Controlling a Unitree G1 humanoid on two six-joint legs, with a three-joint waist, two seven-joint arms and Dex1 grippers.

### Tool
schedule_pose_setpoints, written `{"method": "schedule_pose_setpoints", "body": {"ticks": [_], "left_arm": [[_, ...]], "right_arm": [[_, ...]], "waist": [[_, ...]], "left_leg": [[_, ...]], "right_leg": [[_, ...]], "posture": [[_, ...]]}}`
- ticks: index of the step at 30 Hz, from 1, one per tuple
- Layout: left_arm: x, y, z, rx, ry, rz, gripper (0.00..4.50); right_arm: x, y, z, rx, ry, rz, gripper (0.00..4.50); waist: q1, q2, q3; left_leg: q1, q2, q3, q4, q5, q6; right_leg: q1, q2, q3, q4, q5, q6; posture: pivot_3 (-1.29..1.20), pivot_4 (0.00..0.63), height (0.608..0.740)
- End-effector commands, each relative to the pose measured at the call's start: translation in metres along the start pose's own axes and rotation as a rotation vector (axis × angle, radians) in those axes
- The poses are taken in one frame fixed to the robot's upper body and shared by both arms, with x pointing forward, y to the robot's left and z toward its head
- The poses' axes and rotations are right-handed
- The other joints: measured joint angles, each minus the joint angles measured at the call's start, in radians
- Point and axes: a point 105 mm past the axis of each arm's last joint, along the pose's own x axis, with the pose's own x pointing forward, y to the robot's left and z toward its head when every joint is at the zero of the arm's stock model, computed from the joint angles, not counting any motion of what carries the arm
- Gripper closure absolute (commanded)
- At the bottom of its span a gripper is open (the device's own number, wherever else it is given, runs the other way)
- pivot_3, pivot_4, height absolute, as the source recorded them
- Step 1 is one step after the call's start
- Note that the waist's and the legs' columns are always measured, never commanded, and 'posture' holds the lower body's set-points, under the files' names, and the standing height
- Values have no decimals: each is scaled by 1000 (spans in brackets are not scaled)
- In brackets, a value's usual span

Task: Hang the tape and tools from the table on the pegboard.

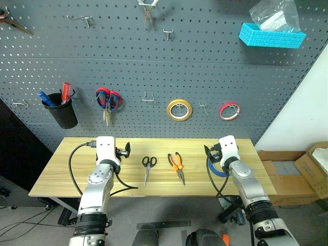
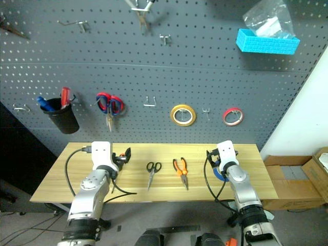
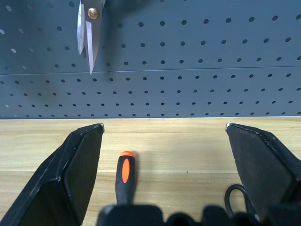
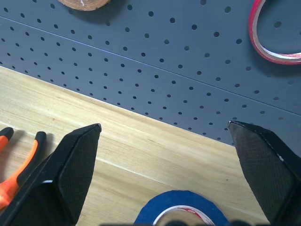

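Nothing from the table hangs yet: both claws gape wide and empty, the left claw over the screwdriver, the right claw over the blue tape. Black scissors and orange pliers lie mid-bench between them; next, each claw should probably drop and close before lifting to a pegboard hook

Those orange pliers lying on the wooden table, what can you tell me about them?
The orange-handled pliers lie flat on the light wooden table, between the black-handled scissors and the robot's right hand. The two curved handles are orange with black trim and look rubbery. They spread slightly apart and point toward the pegboard. The slim dark metal nose is closed and points toward the table's near edge. Nothing but the table touches them.
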Motion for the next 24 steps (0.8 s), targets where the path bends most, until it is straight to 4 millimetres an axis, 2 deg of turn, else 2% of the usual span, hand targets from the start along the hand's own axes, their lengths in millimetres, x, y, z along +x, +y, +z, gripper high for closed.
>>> {"method": "schedule_pose_setpoints", "body": {"ticks": [1, 18, 24], "left_arm": [[-1, 1, 19, -1, -65, -1, 30], [-2, 2, 21, -10, -74, 5, 30], [-4, 0, 20, -11, -69, -8, 30]], "right_arm": [[2, -7, 17, -16, -56, -16, 0], [0, -7, 16, 9, -49, -25, 0], [-2, -4, 14, -39, -31, 2, 0]], "waist": [[0, 0, 0], [0, 0, 0], [0, 0, 0]], "left_leg": [[0, 0, 0, 0, 0, 0], [0, 0, 0, 0, 0, 0], [0, 0, 0, 0, 0, 0]], "right_leg": [[0, 0, 0, 0, 0, 0], [0, 0, 0, 0, 0, 0], [0, 0, 0, 0, 0, 0]], "posture": [[263, 0, 740], [261, 0, 740], [251, 0, 740]]}}
